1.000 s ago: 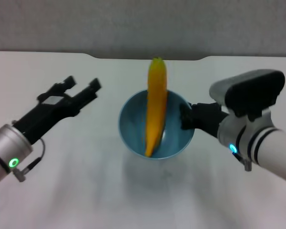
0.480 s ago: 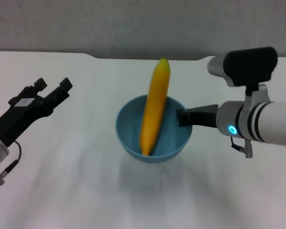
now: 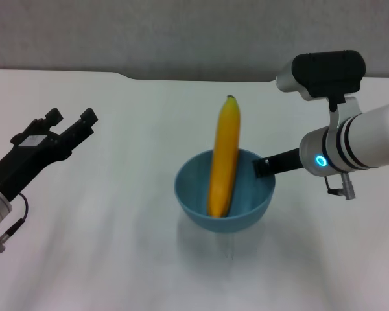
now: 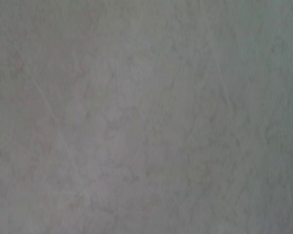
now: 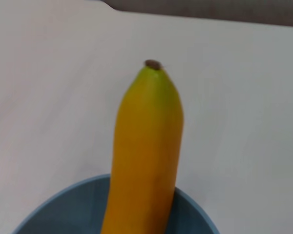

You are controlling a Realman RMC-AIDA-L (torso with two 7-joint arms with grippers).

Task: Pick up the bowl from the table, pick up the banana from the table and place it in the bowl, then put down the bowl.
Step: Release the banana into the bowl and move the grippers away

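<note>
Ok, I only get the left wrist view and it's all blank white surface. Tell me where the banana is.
Observer: The banana stands in the bowl, its lower end inside, leaning on the far rim.
Operator: Report the right gripper.
Observer: The right gripper is pinching the bowl's right rim; a shadow on the table beneath suggests the bowl is held up off it.
Operator: Now give me my own gripper.
Observer: The left gripper is open and empty, well to the left of the bowl.
</note>
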